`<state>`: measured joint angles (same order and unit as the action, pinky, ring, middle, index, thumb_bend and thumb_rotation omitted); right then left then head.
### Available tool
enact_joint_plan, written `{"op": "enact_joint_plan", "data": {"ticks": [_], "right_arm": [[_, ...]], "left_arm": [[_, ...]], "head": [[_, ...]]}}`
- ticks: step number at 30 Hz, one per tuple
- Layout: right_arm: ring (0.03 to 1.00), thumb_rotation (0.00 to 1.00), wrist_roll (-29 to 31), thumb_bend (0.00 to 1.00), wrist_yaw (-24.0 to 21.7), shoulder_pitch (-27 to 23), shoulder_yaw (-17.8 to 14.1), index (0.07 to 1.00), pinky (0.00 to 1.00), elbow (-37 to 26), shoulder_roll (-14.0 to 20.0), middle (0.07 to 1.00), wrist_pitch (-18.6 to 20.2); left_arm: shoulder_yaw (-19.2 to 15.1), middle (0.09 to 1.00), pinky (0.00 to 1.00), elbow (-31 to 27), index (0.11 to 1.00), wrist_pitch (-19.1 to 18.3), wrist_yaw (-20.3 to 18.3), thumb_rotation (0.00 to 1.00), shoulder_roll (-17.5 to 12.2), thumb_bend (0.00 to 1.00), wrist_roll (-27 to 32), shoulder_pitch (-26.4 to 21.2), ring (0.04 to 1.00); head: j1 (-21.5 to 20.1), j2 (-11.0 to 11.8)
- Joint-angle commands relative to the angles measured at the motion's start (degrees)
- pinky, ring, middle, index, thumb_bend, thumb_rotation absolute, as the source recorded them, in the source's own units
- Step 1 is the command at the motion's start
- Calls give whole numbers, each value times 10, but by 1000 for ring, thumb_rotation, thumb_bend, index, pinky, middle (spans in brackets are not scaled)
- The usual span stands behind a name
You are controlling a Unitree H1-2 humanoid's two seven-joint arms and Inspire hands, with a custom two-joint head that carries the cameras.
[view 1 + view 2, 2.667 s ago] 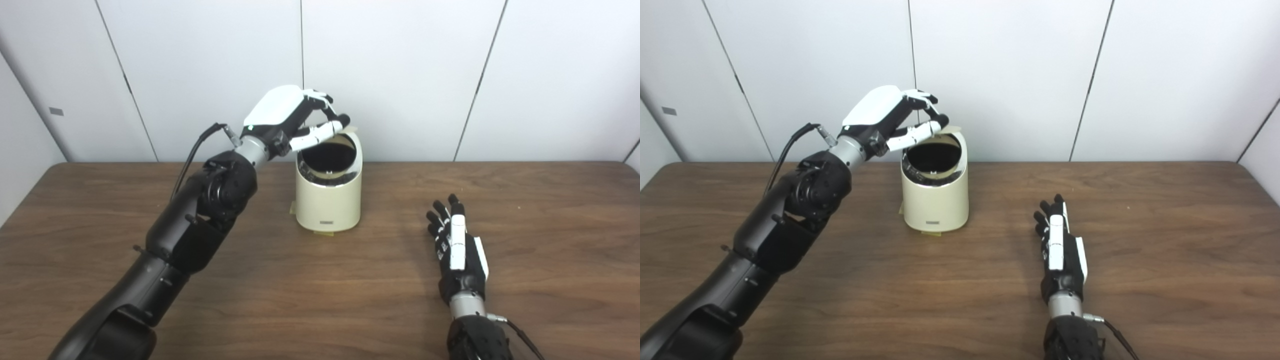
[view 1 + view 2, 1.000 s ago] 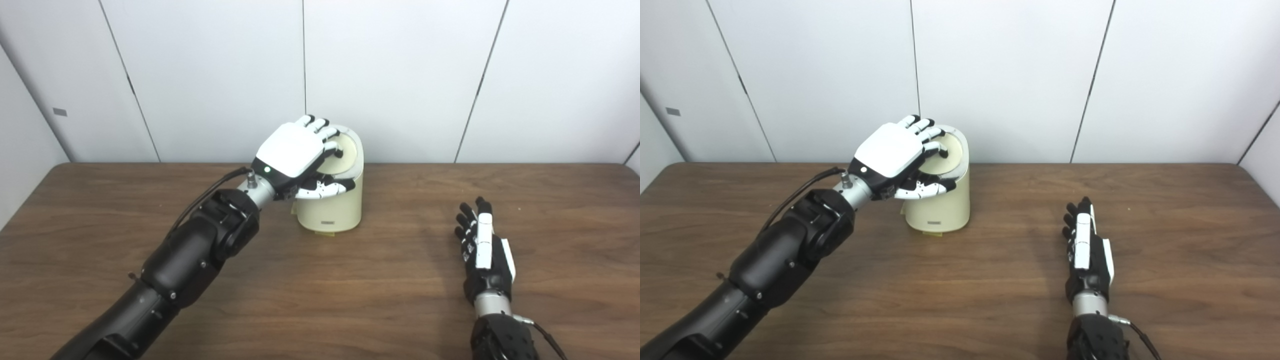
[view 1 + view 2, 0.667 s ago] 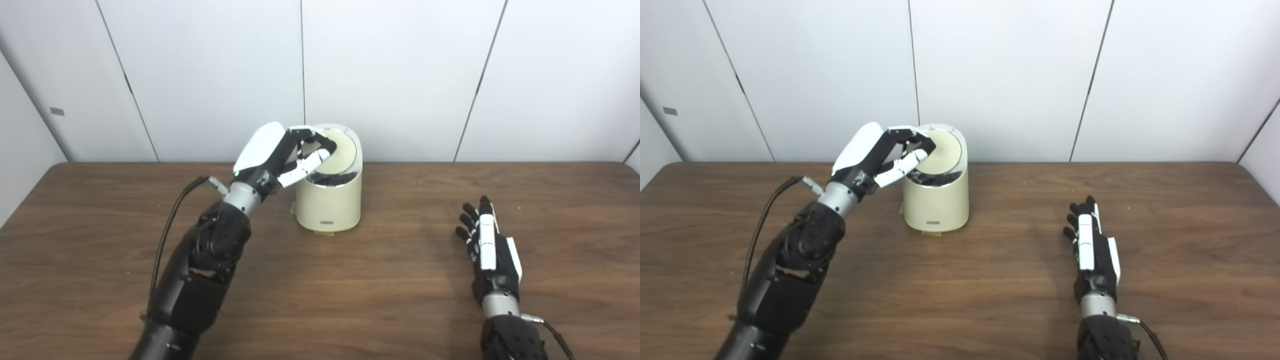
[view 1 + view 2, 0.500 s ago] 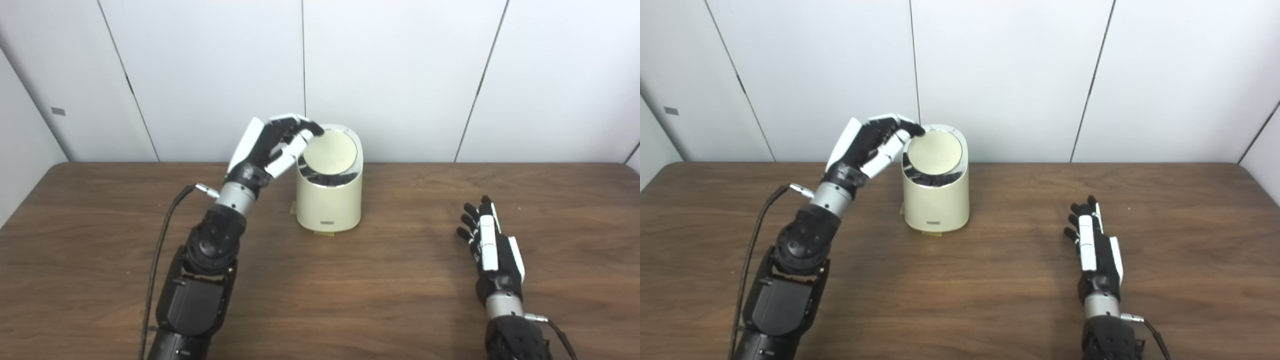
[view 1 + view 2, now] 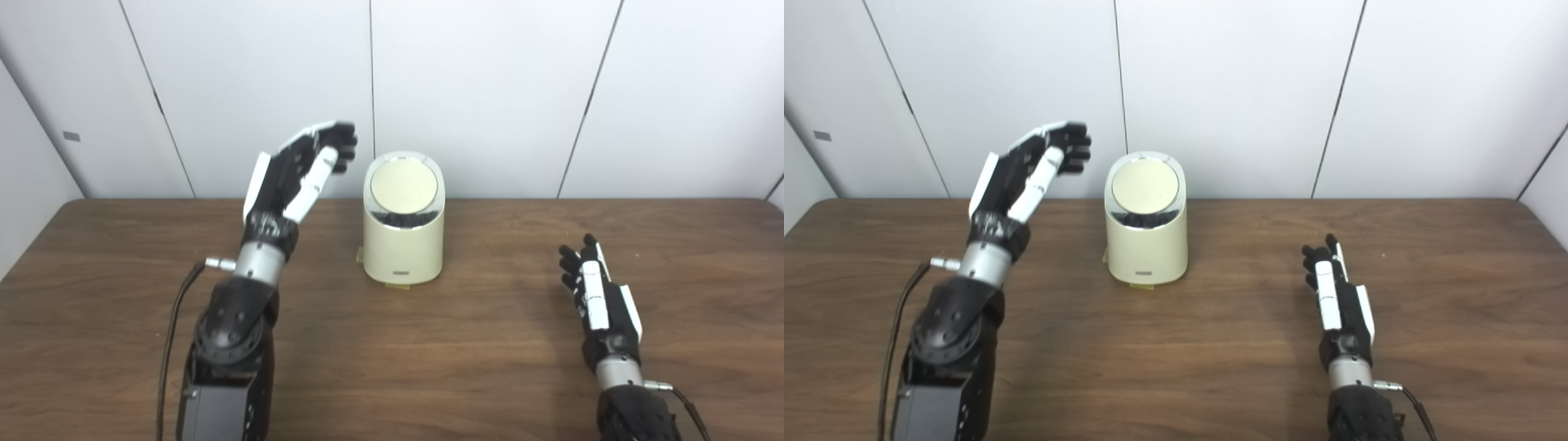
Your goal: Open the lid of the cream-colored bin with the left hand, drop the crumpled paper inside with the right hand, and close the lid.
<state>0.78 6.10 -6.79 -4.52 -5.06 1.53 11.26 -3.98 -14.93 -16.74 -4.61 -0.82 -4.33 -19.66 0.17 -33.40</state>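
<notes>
Withdrawal appears to be the step in hand: the left hand [image 5: 294,174] is standing raised left of the bin [image 5: 403,245], clear of it, fingers partly curled and holding nothing. To finish well, I judge it should be backing straight off without brushing the rim. Centre: the bin is sitting on the table [image 5: 392,361], its lid [image 5: 404,185] lying closed and tilted toward the cameras. The bin is a rounded cream cylinder, smooth and glossy, with a bright metallic ring under the disc lid; small tape tabs are showing at its base. No paper is showing anywhere; presumably it is inside. Right: the right hand [image 5: 1338,306] is hanging low over dark wood-grain, fingers extended and apart, empty.
</notes>
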Motion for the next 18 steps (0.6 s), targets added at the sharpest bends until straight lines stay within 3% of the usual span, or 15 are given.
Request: {"op": "enact_joint_plan", "data": {"ticks": [1, 6, 10, 18], "right_arm": [[893, 959, 7, 575, -11, -21, 3, 953, 889, -35, -3, 873, -3], [875, 966, 3, 573, -24, -18, 22, 938, 860, -71, -4, 867, 3], [889, 955, 16, 524, -37, -10, 30, 935, 890, -91, -9, 886, -6], [926, 982, -19, 482, -44, 18, 57, 956, 925, -113, -6, 922, -10]], "left_arm": [[-5, 748, 745, -38, 774, -2, 12, 690, 5, 379, 14, -4, 742], [-10, 809, 802, -65, 838, -5, 25, 776, 15, 337, 27, 64, 802], [-8, 856, 842, -82, 891, -3, 24, 857, 15, 353, 40, 120, 853], [-8, 959, 980, -80, 959, 19, 18, 978, 15, 389, 80, 209, 959]], "head": [[0, 0], [0, -5], [-3, -6], [-11, -11]]}}
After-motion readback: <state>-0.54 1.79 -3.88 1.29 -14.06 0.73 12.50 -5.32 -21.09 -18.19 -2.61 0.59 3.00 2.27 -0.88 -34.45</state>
